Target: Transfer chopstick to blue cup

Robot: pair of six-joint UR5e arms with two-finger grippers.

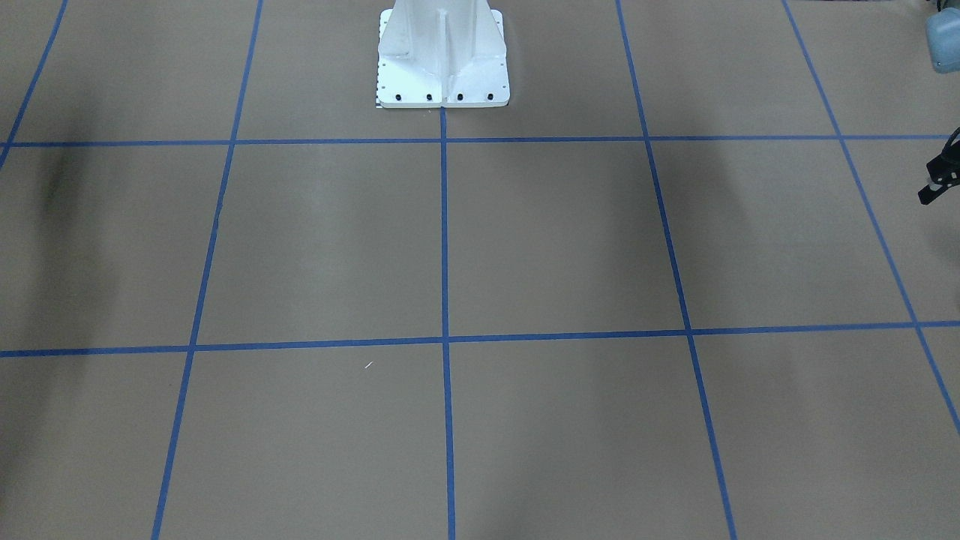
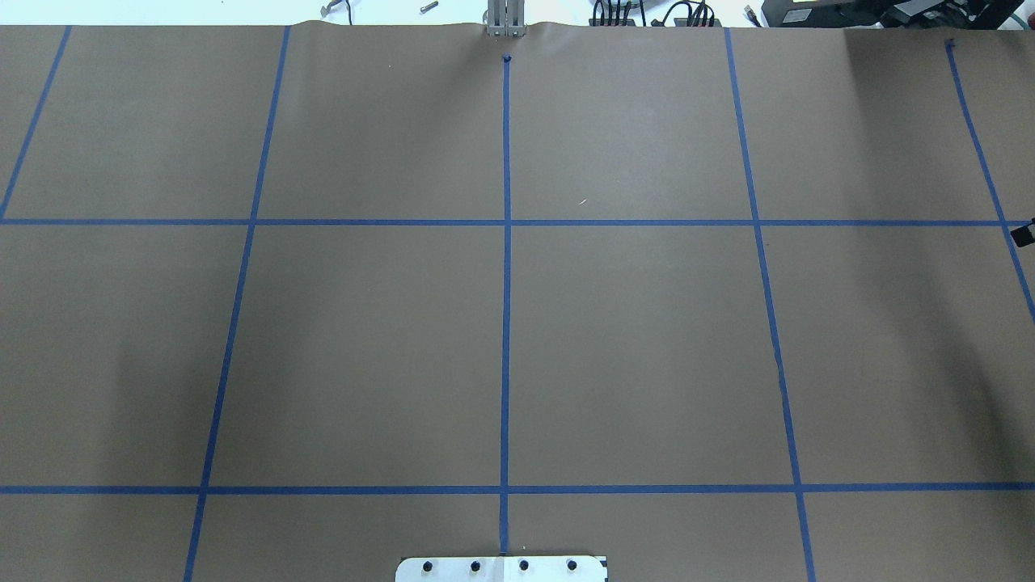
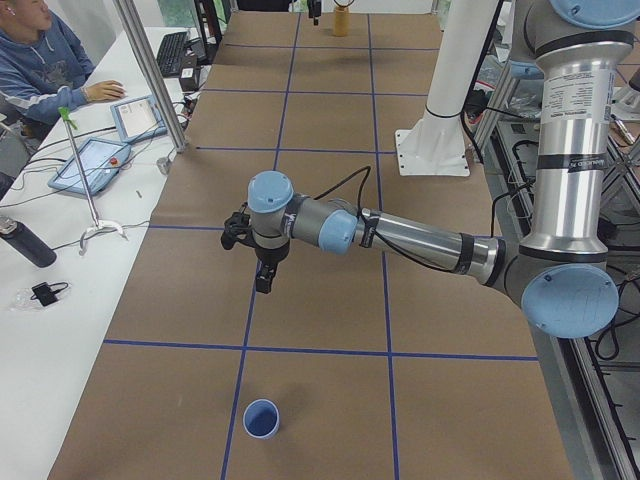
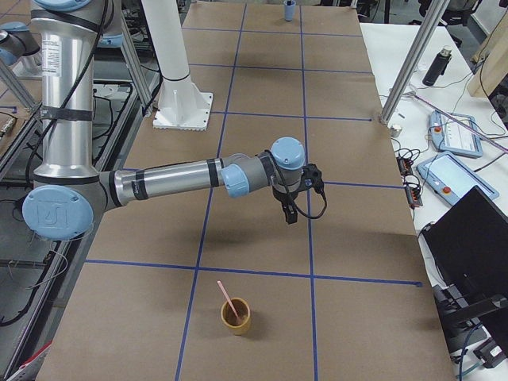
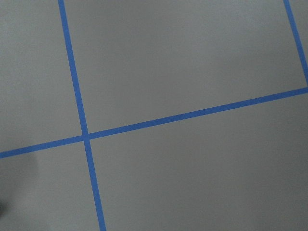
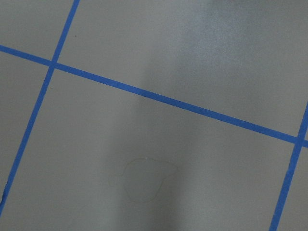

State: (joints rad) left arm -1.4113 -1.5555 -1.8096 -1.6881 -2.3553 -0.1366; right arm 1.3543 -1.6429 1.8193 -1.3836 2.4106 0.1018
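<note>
The pale pink chopstick (image 4: 228, 296) stands tilted in a tan cup (image 4: 236, 316) near the table's right end; that cup also shows far off in the exterior left view (image 3: 342, 19). The blue cup (image 3: 261, 418) stands upright near the table's left end, and I see nothing in it; it is small and far in the exterior right view (image 4: 290, 9). My left gripper (image 3: 262, 283) points down above the table, well short of the blue cup. My right gripper (image 4: 290, 217) points down, well short of the tan cup. I cannot tell whether either is open.
The white robot pedestal (image 1: 442, 60) stands at the table's robot side. A side bench holds tablets (image 3: 90, 165), a dark bottle (image 3: 25, 243) and a metal post (image 3: 150, 70), with an operator (image 3: 40, 55) seated there. A laptop (image 4: 476, 238) sits off the right end.
</note>
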